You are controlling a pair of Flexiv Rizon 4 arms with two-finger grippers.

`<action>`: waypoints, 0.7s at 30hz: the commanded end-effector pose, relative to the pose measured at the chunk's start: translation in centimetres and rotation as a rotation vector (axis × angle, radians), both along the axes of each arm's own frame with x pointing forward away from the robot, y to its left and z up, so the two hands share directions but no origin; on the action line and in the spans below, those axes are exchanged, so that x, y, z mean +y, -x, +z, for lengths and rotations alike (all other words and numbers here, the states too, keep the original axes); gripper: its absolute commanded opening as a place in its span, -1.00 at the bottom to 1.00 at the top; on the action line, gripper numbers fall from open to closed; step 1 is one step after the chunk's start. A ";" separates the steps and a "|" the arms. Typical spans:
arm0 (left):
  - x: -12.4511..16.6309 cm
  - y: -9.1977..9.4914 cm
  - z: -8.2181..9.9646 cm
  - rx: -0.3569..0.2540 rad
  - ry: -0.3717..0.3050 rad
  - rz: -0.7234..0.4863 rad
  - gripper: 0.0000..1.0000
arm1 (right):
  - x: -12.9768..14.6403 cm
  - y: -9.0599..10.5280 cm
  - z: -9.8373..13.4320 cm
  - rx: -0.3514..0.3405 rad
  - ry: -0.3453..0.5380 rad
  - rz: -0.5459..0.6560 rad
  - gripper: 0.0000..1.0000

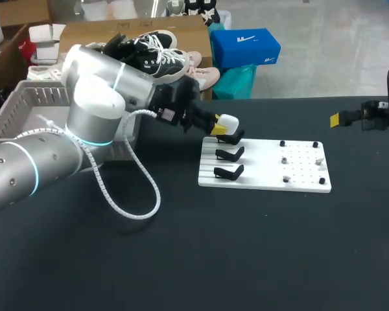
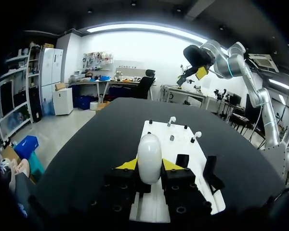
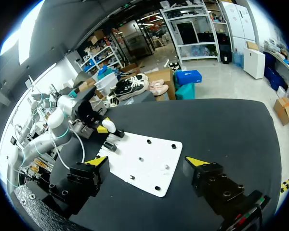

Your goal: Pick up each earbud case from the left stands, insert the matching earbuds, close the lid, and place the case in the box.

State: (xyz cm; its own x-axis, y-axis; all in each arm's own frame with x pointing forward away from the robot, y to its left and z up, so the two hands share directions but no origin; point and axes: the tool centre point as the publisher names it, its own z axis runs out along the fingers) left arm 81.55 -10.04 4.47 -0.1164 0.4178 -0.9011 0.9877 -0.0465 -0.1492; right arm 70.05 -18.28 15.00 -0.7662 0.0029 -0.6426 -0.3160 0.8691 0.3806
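A white earbud case (image 1: 229, 120) sits on top of the rearmost of three black stands (image 1: 231, 137) at the left end of a white board (image 1: 264, 170). My left gripper (image 1: 219, 127) is shut on it. In the left wrist view the case (image 2: 149, 149) stands upright with a yellow fingertip (image 2: 127, 165) pressed against each side. The other two stands (image 1: 229, 154) carry nothing. Small earbuds (image 1: 285, 159) sit among pegs on the board's right half. My right gripper (image 1: 347, 118) hangs open, far right of the board, its fingers (image 3: 94, 168) wide apart with nothing between them.
A grey plastic basket (image 1: 23, 107) stands at the table's back left, behind my left arm. Black tabletop stretches in front of the board and between the board and my right gripper. A white cable loops from the left wrist back to the left arm.
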 end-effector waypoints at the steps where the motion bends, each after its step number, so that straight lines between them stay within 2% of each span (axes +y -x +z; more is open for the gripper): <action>1: 1.7 3.9 1.9 -0.003 0.019 0.079 -1.00 | -0.1 0.0 0.0 -0.001 -0.002 0.004 1.00; 5: 2.6 6.5 4.2 0.011 0.068 0.114 -1.00 | -0.1 0.0 0.0 -0.001 -0.002 0.004 1.00; 7: 2.8 7.7 5.2 -0.039 0.094 0.134 -1.00 | -0.1 0.0 0.0 -0.001 -0.002 0.004 1.00; 9: 2.9 8.5 6.1 -0.010 0.120 0.147 -1.00 | -0.1 0.0 0.0 -0.001 -0.002 0.004 1.00; 11: 2.9 9.4 6.9 -0.059 0.146 0.166 -1.00 | -0.1 0.0 0.0 -0.001 -0.002 0.004 1.00; 16: 2.6 11.2 8.2 -0.073 0.193 0.185 -1.00 | -0.1 0.0 0.0 -0.001 -0.002 0.004 1.00; 21: 2.4 12.9 9.1 -0.113 0.238 0.199 -1.00 | -0.1 0.0 0.0 -0.001 -0.002 0.004 1.00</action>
